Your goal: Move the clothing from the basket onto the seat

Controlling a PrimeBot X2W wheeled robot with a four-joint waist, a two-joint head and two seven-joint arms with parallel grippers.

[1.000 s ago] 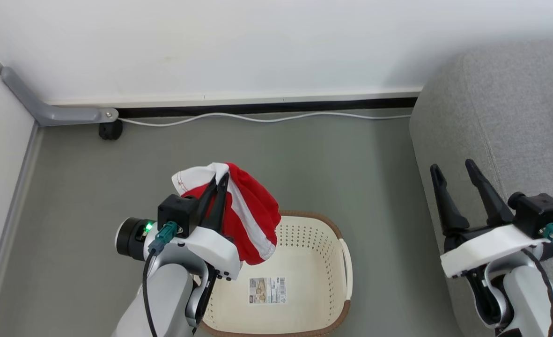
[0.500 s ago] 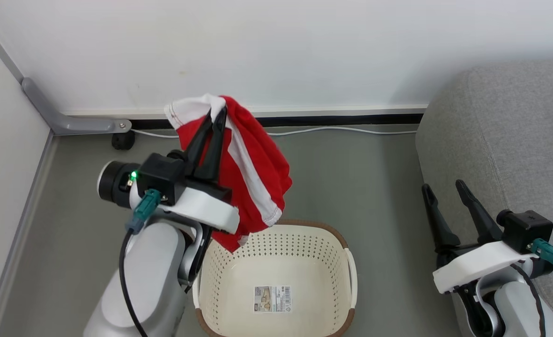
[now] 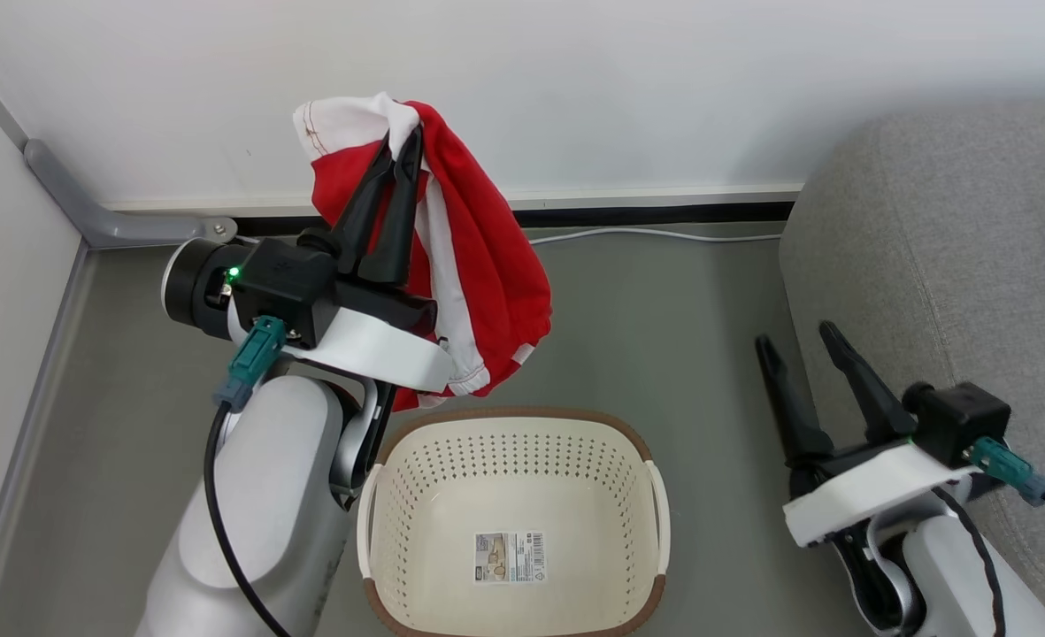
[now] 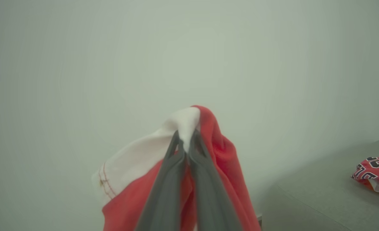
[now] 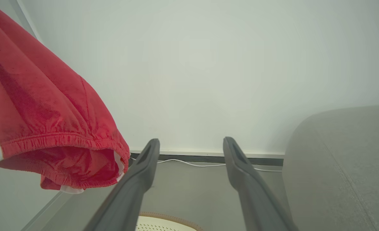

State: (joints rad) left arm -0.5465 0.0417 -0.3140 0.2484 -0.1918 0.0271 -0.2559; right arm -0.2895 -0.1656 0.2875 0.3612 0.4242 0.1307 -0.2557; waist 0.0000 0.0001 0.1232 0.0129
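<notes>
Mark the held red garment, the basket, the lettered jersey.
red garment [image 3: 500, 270]: head view, hanging red panel.
basket [image 3: 504, 413]: head view, brown far rim.
lettered jersey [image 4: 374, 170]: left wrist view, crumpled lettered front.

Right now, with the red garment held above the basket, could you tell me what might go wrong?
The left pincer grips only a small fold of the garment near its white hem; it could slip free.
The cloth might snag on the open right pincer, which stands between it and the sofa.

Label [image 3: 509, 557] and jersey [image 4: 374, 171] lettering illegible
</notes>
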